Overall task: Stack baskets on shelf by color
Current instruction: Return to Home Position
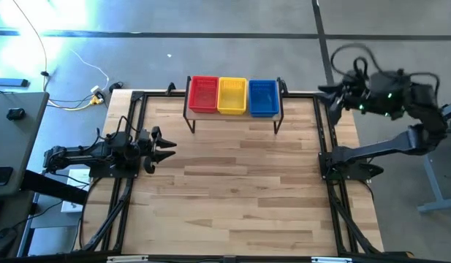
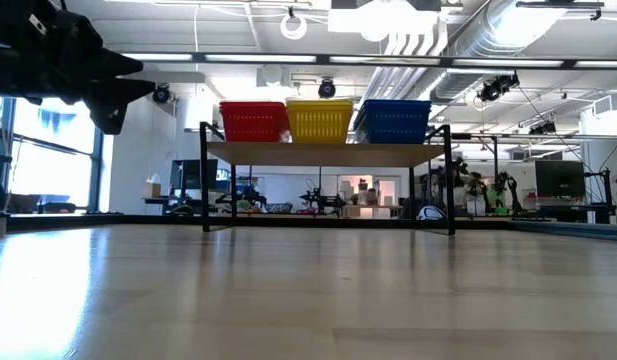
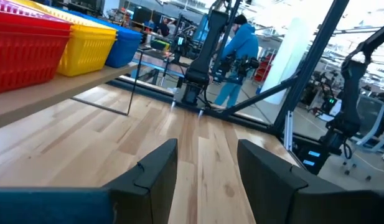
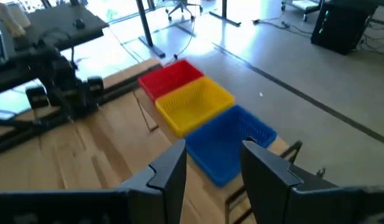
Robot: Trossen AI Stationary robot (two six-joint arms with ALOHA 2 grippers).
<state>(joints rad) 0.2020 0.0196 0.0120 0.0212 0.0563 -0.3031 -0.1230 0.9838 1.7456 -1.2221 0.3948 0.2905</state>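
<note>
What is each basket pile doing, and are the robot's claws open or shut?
Red baskets: stacked on the shelf, one end.
Yellow baskets: stacked, middle.
Blue baskets: stacked, other end.
Left claw: open, empty, over the table, left side.
Right claw: open, empty, raised beside the shelf.

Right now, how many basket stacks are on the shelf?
3, side by side on the shelf: red stack at the left arm's end, yellow stack in the middle, blue stack at the right arm's end. Baskets nested per stack can't be counted.
</note>
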